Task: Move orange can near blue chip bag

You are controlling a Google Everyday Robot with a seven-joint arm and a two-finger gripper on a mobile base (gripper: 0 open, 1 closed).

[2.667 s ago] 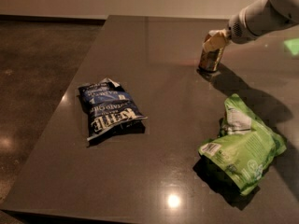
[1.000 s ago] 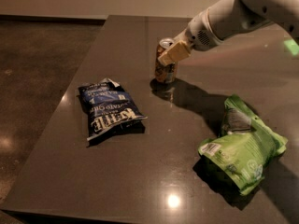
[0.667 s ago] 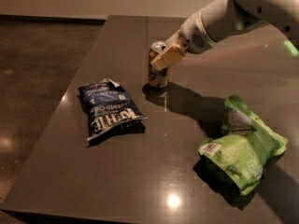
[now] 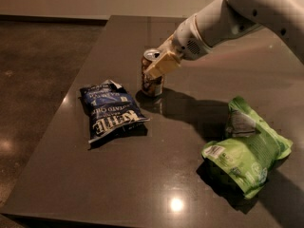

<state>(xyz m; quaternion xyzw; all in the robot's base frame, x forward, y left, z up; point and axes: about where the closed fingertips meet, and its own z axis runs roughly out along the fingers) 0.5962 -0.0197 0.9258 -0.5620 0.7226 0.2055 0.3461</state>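
Camera view: the can (image 4: 153, 85) stands upright on the table (image 4: 142, 184), just beside the blue bag (image 4: 111, 109), at its 1 o'clock. The gripper (image 4: 157, 69) reaches in from 2 o'clock, its jaws clamped around the can's upper half. The green bag (image 4: 247, 151) lies at the can's 4 o'clock, well apart.

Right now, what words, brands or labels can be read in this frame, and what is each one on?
"KETTLE": large white letters on the dark blue glossy chip bag.
Smaller white print above it on that bag: too blurred to read.
Label on the small orange metal can, which the claw grips near its top: unreadable.
White tag and print on the bright green crinkled bag: too small to read.
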